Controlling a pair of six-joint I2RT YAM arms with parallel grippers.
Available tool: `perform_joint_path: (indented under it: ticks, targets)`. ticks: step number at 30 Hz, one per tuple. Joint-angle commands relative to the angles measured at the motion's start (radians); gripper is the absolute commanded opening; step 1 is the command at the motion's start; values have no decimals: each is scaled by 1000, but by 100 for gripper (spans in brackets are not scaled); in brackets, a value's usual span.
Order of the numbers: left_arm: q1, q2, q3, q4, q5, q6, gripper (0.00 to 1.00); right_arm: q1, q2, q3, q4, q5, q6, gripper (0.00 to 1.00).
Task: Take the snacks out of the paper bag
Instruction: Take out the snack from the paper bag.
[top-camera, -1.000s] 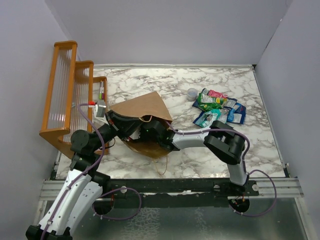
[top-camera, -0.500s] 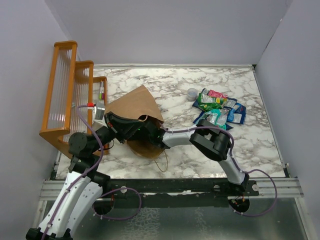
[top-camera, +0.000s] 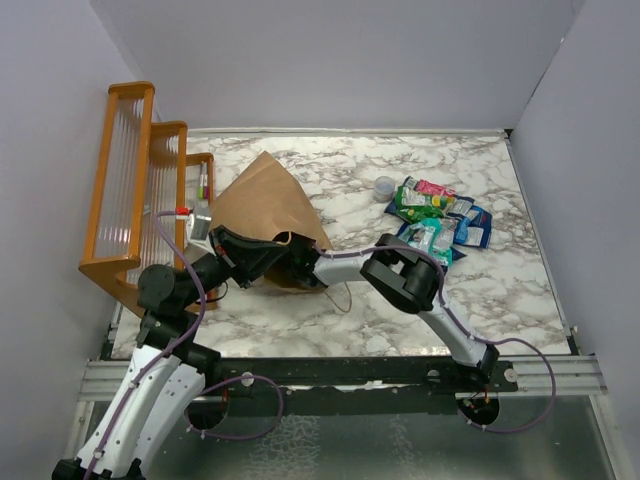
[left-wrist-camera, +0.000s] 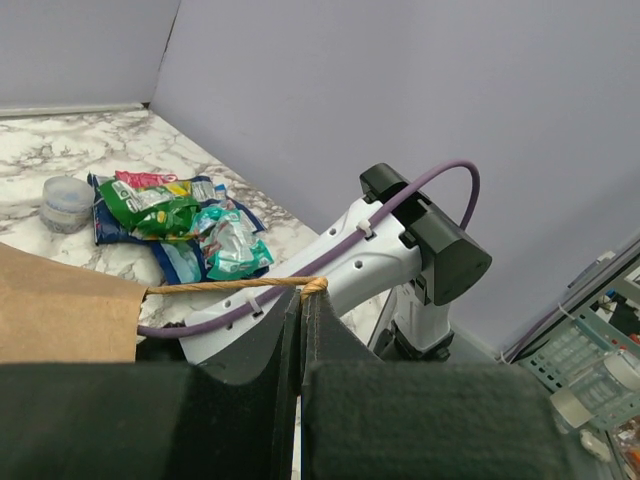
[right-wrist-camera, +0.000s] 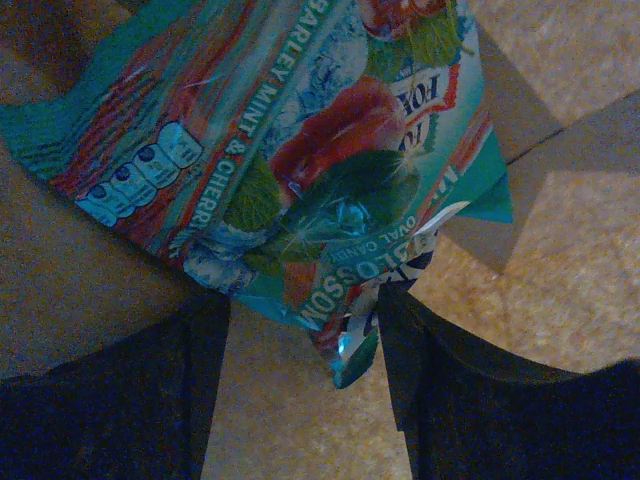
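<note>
right wrist alone: teal packet (right-wrist-camera: 300, 150) inside paper bag (right-wrist-camera: 560, 250)

There is one paper bag (top-camera: 262, 200), one orange rack (top-camera: 132, 92) and one clear cup (top-camera: 384, 185). One teal snack (right-wrist-camera: 300, 150) sits in the bag; the heaped snacks (top-camera: 432, 215) overlap too much to count.

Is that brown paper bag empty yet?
Not empty: inside the paper bag, a teal snack packet lies just ahead of the open right gripper.
</note>
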Motion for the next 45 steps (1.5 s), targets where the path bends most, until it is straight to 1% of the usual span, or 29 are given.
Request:
perform_joint_path:
  ticks: [1,4,5,7,8,11,15,19,23,30,36,42,45]
  targets:
    - [-3,-28,47,4,12,10,0,-28,34,41,54,-4,-49,57]
    - [-3,-28,46,-9,2,18,0,-36,24,37,53,-31,-58,47]
    - [-2,-28,46,-11,-4,20,0,-37,19,29,62,-37,-65,41]
    - [-2,-28,44,-14,-16,21,0,-36,10,18,83,-36,-76,20]
    - [-3,-28,43,-18,-19,25,0,-37,-1,9,96,-36,-79,16]
    - [-2,-32,45,-32,-33,34,0,-37,-35,-17,100,-64,-76,10]
    - [-2,-39,49,-75,-75,61,0,-35,-87,-53,92,-81,-75,9]
    - [-2,-56,47,-141,-179,86,0,-26,-187,-147,61,-118,-49,5]
    - [-3,-64,35,-160,-250,98,0,-20,-317,-251,-10,-212,22,1]
    - [-3,-24,54,-136,-314,85,0,5,-496,-421,-68,-340,106,1]
    - [-2,1,93,-140,-373,99,0,33,-628,-524,-112,-421,162,1]
    - [-2,32,96,-177,-438,97,0,44,-730,-595,-145,-442,220,1]
    - [-2,55,88,-148,-434,67,0,44,-731,-611,-178,-443,217,1]
